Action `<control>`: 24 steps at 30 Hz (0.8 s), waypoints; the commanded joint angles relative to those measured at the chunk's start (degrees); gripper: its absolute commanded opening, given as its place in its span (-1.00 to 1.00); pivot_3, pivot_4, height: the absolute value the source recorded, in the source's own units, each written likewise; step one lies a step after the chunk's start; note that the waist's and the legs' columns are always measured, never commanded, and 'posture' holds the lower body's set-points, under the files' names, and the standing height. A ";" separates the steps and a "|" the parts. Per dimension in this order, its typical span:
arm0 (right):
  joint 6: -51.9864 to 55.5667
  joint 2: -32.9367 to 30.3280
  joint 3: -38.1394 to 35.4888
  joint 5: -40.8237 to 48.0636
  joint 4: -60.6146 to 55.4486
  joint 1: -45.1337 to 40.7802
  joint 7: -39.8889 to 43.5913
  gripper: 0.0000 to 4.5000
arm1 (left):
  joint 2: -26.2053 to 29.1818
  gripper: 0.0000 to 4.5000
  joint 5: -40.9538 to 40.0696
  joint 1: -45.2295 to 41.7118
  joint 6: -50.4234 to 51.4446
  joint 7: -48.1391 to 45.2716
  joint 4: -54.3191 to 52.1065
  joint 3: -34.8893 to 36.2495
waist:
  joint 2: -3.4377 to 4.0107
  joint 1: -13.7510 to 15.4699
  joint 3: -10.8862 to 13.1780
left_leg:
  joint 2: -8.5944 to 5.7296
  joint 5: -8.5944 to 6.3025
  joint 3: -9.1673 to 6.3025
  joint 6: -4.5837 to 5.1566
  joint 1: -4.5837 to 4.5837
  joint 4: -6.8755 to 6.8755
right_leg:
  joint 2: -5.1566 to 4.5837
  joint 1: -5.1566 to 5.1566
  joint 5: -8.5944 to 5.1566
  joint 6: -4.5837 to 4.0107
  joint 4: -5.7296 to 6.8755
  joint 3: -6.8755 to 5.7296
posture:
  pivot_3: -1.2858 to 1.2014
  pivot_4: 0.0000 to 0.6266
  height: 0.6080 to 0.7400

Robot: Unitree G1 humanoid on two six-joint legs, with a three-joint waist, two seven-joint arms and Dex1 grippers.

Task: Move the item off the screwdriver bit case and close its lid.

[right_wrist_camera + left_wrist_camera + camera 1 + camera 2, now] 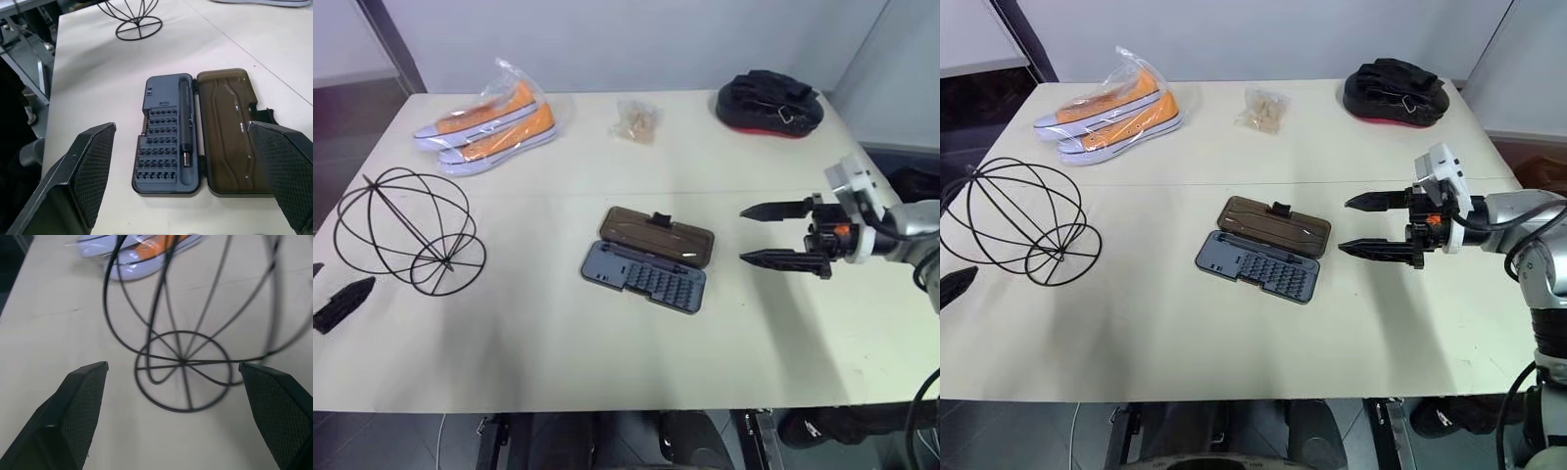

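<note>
My right fingers [1363,225] point leftward, spread wide beside the open screwdriver bit case [1263,251] (lid [1274,226] flat), while my left fingers [173,377], also wide, face the wire sphere [406,231] resting well apart on the tabletop [558,343].

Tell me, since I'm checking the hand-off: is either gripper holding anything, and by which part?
Nothing is held. The left gripper is open, apart from the wire sphere; the right gripper is open beside the case.

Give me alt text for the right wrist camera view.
An open screwdriver bit case lies on the pale table, its brown lid folded flat beside the tray. The right end effector is open toward it; a wire sphere stands beyond.
</note>
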 commanded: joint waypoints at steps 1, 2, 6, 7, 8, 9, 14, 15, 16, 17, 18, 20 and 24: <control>-1.29 0.02 -0.21 -0.63 0.11 -1.00 0.59 1.00 | 2.77 0.99 -6.79 4.39 5.74 -6.82 -4.30 6.78 | -0.05 -0.02 -0.01 | 0.00 0.00 0.01 0.00 0.00 0.00 | 0.01 0.00 0.00 0.00 0.00 0.00 | 0.03 -0.52 1.00; -1.47 -0.05 -0.27 -0.89 0.24 -0.80 0.60 1.00 | 3.36 0.99 -8.82 5.93 7.55 -8.72 -5.82 7.74 | -0.05 0.00 -0.01 | 0.00 0.00 0.03 0.00 0.00 0.00 | 0.01 0.00 0.00 0.00 -0.01 0.01 | 0.03 -0.52 1.00; -1.45 -0.51 -1.51 -1.39 0.02 0.67 -0.27 1.00 | 6.89 0.99 -15.03 9.99 12.35 -15.19 -15.76 6.28 | -0.06 0.23 -0.02 | -0.02 0.00 0.08 0.00 0.01 0.02 | 0.00 0.02 -0.01 -0.02 0.00 0.01 | 0.03 -0.52 1.00; -1.05 -0.66 -2.05 -1.16 -0.48 1.22 -0.66 1.00 | 8.27 0.99 -16.57 8.76 12.87 -15.03 -17.94 4.57 | -0.06 0.31 -0.02 | -0.02 0.00 0.08 0.00 0.01 0.02 | 0.01 0.03 -0.02 -0.03 -0.01 0.01 | 0.03 -0.52 1.00; -0.75 -0.79 -2.64 -0.95 -1.23 1.93 -1.15 1.00 | 9.92 0.99 -17.47 5.80 12.66 -13.60 -19.14 1.49 | -0.05 0.48 -0.03 | -0.02 0.00 0.08 0.00 0.01 0.02 | 0.02 0.04 -0.02 -0.03 0.00 0.01 | 0.03 -0.52 1.00; -0.36 -0.90 -3.22 -0.72 -2.09 2.68 -1.78 1.00 | 11.60 0.99 -17.67 2.24 12.36 -11.51 -19.48 -2.27 | -0.02 0.57 -0.03 | -0.02 0.00 0.07 0.00 0.01 0.03 | 0.02 0.05 -0.02 -0.03 0.00 0.01 | 0.03 -0.52 1.00; 1.68 -0.64 -6.29 -0.06 -7.15 6.63 -6.73 1.00 | 15.55 0.99 -14.90 -19.91 9.74 -6.14 -16.03 -25.22 | 0.01 -0.08 -0.03 | -0.05 0.03 0.21 -0.03 0.10 0.06 | 0.18 -0.03 -0.01 0.00 0.31 0.15 | 0.03 -0.52 1.00; 1.78 -0.26 -6.95 -0.38 -8.43 7.64 -8.53 1.00 | 15.40 0.99 -13.13 -26.07 9.14 -5.82 -14.57 -31.47 | -0.01 -0.02 -0.02 | -0.04 0.03 0.21 -0.03 0.12 0.06 | 0.21 -0.03 -0.01 0.00 0.32 0.15 | 0.03 -0.52 1.00; 1.94 0.03 -7.34 -0.52 -9.48 8.31 -9.94 1.00 | 15.25 0.99 -11.71 -30.23 8.82 -5.95 -13.33 -35.56 | -0.04 0.01 -0.01 | -0.05 0.04 0.21 -0.03 0.12 0.08 | 0.26 -0.03 -0.01 0.00 0.39 0.14 | 0.03 -0.52 1.00; 1.92 0.46 -7.51 -0.82 -10.40 8.77 -11.39 1.00 | 14.86 0.99 -9.82 -33.89 7.89 -6.66 -12.15 -39.22 | -0.04 -0.11 -0.01 | -0.08 0.05 0.24 -0.06 0.10 0.11 | 0.34 -0.03 0.00 0.01 0.41 0.14 | 0.03 -0.52 1.00; 2.41 0.85 -7.73 -0.83 -11.29 9.18 -12.87 1.00 | 14.38 0.99 -7.79 -37.77 6.99 -7.87 -10.49 -43.09 | -0.03 -0.26 -0.02 | -0.08 0.05 0.24 -0.06 0.12 0.11 | 0.35 -0.05 0.00 0.01 0.42 0.17 | 0.03 -0.52 1.00; 3.49 1.39 -8.59 -0.12 -13.71 10.47 -15.24 1.00 | 13.28 0.99 -1.78 -45.57 3.50 -11.32 -5.95 -51.50 | -0.05 -0.25 -0.01 | -0.07 0.05 0.28 -0.06 0.14 0.10 | 0.41 -0.09 0.00 0.02 0.45 0.24 | 0.03 -0.52 1.00; 4.35 2.54 -6.84 -1.83 -15.55 9.84 -20.00 1.00 | 11.93 0.99 2.74 -54.44 0.33 -18.80 1.97 -58.54 | -0.05 -0.27 0.00 | -0.11 0.06 0.33 -0.06 0.12 0.11 | 0.48 -0.09 0.00 0.01 0.47 0.23 | 0.03 -0.52 1.00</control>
